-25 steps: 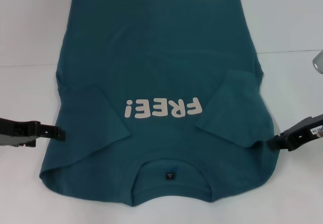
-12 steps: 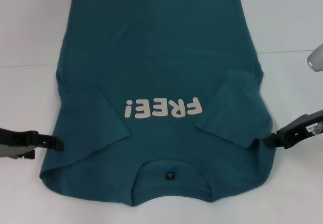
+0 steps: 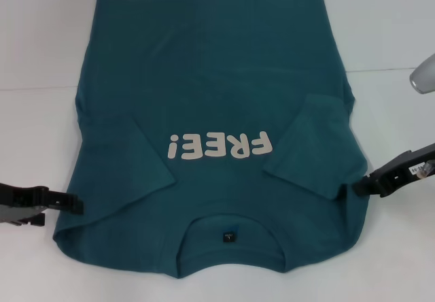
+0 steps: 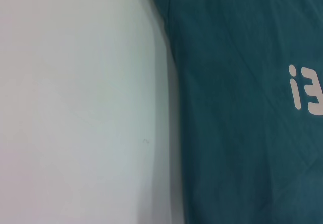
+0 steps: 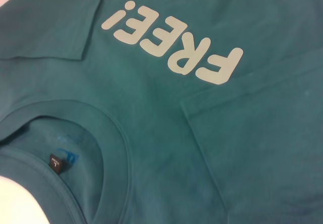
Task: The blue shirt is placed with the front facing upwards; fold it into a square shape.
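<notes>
The blue shirt (image 3: 217, 77) lies flat on the white table, front up, collar nearest me. Its white "FREE!" lettering (image 3: 221, 145) reads upside down, and a small black neck label (image 3: 230, 236) sits in the collar. Both short sleeves are folded inward over the body, one at the left (image 3: 129, 159) and one at the right (image 3: 319, 152). My left gripper (image 3: 76, 203) is low at the shirt's left edge near the shoulder. My right gripper (image 3: 359, 185) touches the right edge beside the folded sleeve. The right wrist view shows the lettering (image 5: 174, 45) and label (image 5: 54, 163). The left wrist view shows the shirt's edge (image 4: 242, 133).
White table (image 3: 41, 43) surrounds the shirt on both sides, with a faint seam line running across behind it. A grey rounded part (image 3: 423, 76) pokes in at the right edge of the head view.
My left gripper has slid toward me along the shirt's left edge. The right gripper has crept slightly inward and away from me. The shirt's right edge near it has moved slightly inward.
</notes>
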Robot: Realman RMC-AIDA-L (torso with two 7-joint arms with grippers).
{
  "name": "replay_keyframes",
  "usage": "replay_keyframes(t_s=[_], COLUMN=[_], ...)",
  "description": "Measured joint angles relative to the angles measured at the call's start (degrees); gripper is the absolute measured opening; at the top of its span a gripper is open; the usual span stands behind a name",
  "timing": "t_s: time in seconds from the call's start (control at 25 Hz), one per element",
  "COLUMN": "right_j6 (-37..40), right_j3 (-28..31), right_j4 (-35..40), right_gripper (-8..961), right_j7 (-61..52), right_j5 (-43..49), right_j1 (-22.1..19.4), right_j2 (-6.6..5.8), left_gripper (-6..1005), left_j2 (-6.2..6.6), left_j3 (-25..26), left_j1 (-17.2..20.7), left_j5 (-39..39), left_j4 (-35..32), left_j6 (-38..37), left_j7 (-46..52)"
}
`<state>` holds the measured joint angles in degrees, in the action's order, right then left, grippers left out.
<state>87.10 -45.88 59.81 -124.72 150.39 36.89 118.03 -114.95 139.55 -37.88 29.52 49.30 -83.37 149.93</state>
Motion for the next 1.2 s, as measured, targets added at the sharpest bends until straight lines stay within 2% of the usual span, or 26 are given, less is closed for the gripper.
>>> replay_keyframes(t_s=[1.2], right_j6=[-1.10], right_j3=[0.00], right_j4=[-1.45], right_gripper=[37], right_j7=[0.41], right_j5=[-0.02], right_j1=[0.02], right_j2=[-0.09], left_gripper=[904], left_j2=[-0.27], left_j3=[-0.24], left_j1=[-0.52], left_j5=[-0.09], left_j4=[-1.49], left_j6=[-1.32], left_j7=[0.01])
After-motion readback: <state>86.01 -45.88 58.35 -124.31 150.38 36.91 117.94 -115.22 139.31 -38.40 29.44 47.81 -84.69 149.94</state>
